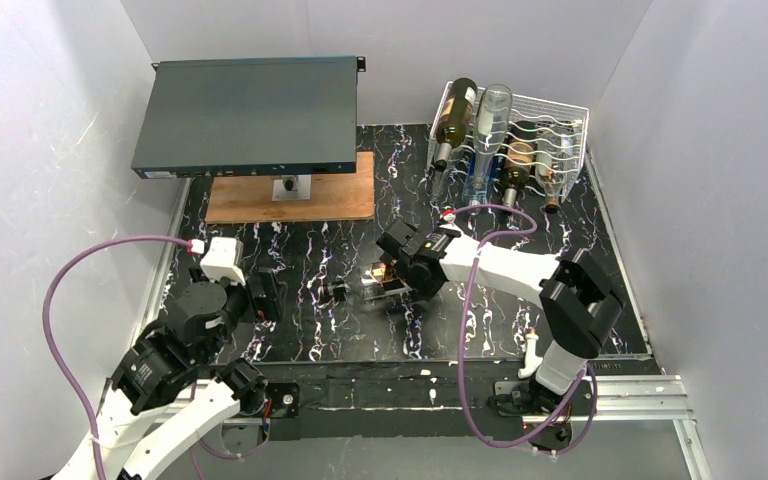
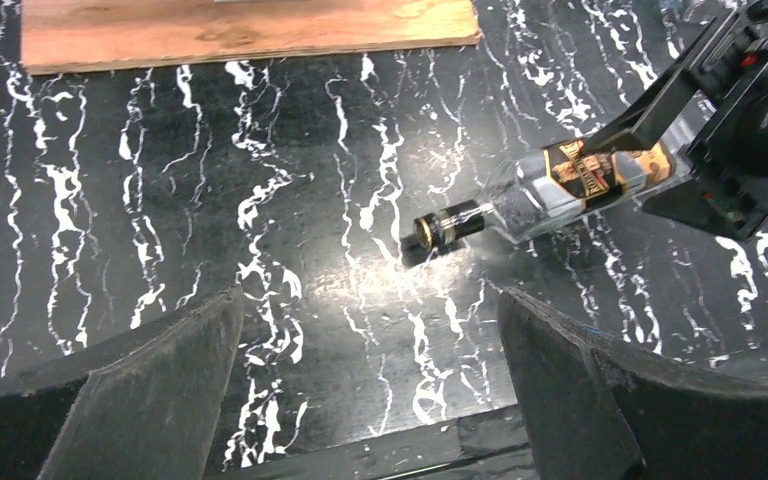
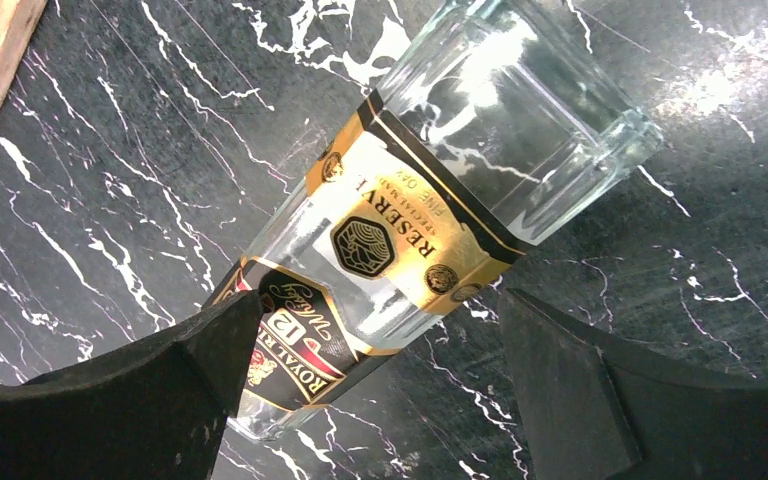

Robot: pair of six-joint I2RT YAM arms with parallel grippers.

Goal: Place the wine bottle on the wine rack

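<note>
2 fingers [image 3: 130, 400] of the right claw [image 3: 375, 300] are spread wide astride the wine bottle [image 3: 520, 120], nothing gripped; closure squarely on its label [image 3: 390, 240] is advised.

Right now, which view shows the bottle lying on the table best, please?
Left wrist: the bottle shows from cap to label, on its side. Right wrist shows only label and base; the top view has it small, partly under the right gripper.
</note>
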